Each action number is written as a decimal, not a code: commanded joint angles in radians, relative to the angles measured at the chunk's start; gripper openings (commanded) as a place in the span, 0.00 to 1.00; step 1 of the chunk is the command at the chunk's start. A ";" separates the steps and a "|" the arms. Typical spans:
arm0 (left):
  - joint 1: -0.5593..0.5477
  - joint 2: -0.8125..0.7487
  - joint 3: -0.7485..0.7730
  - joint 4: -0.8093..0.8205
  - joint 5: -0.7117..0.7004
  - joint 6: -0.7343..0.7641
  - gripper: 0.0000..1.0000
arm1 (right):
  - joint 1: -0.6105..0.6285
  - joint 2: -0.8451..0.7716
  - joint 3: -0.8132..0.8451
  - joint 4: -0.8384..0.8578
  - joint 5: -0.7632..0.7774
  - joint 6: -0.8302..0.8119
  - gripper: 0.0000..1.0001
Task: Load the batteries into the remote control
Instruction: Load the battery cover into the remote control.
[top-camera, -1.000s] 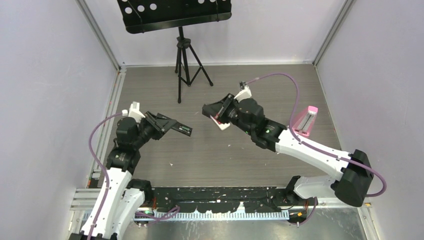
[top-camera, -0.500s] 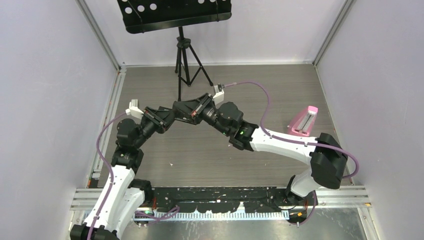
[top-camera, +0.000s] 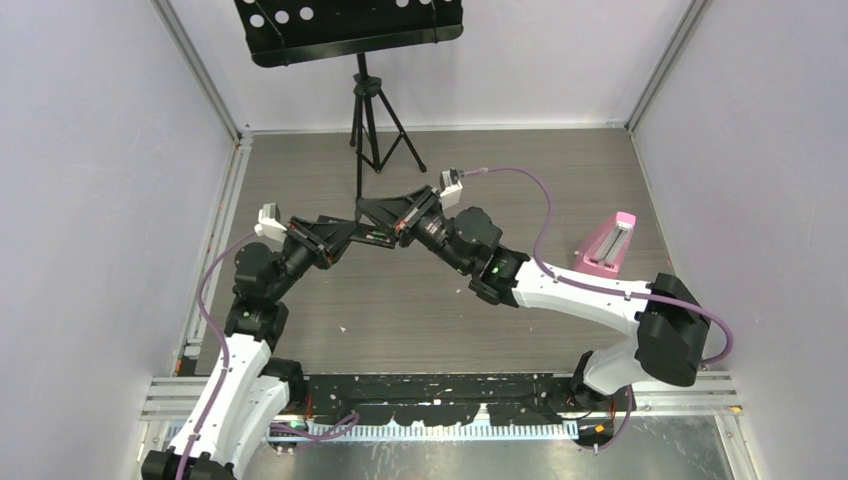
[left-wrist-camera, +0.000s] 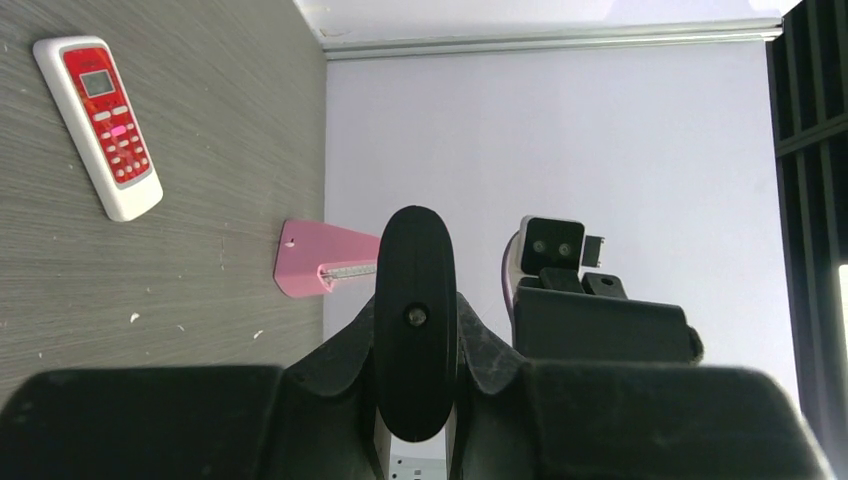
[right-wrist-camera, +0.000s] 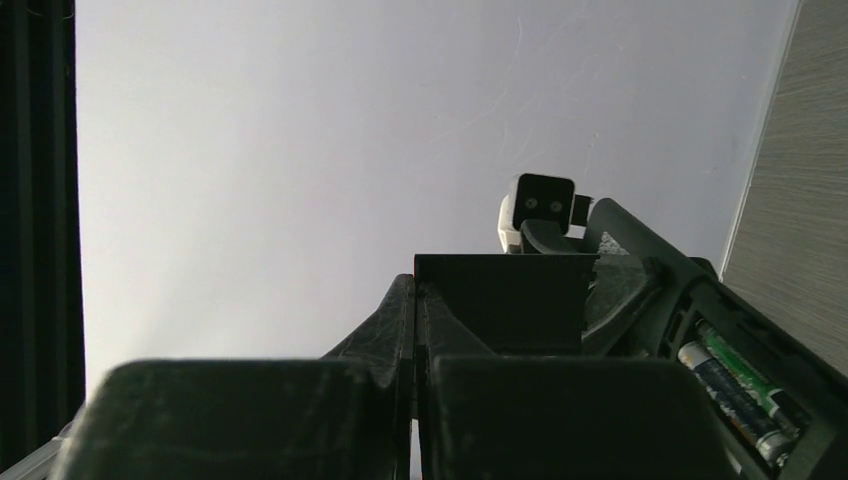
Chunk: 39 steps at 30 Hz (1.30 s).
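Observation:
My left gripper (top-camera: 330, 238) is shut on a black remote control (top-camera: 358, 238) and holds it in the air; in the left wrist view the remote (left-wrist-camera: 415, 270) stands end-on between the fingers. In the right wrist view its open compartment (right-wrist-camera: 745, 385) shows a green battery (right-wrist-camera: 757, 376) and a dark battery (right-wrist-camera: 722, 388) with a silvery end. My right gripper (top-camera: 388, 215) is shut and empty, close to the remote. No orange battery shows.
A white and red remote (left-wrist-camera: 98, 125) lies face up on the table; the right arm hides it from the top view. A pink holder (top-camera: 608, 243) lies at the right. A black music stand's tripod (top-camera: 372, 125) stands at the back.
My right arm has swung left from the table's middle, bringing its gripper up against the black remote. My left gripper has shifted slightly with the remote in it.

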 joint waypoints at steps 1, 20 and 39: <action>-0.003 0.003 -0.007 0.088 0.018 -0.039 0.00 | 0.000 -0.067 -0.007 0.052 0.029 -0.010 0.00; -0.003 0.009 -0.018 0.152 0.051 -0.092 0.00 | -0.017 -0.060 -0.047 0.047 -0.003 0.035 0.00; -0.003 0.025 -0.030 0.182 0.057 -0.110 0.00 | -0.032 -0.018 -0.048 0.083 -0.068 0.096 0.01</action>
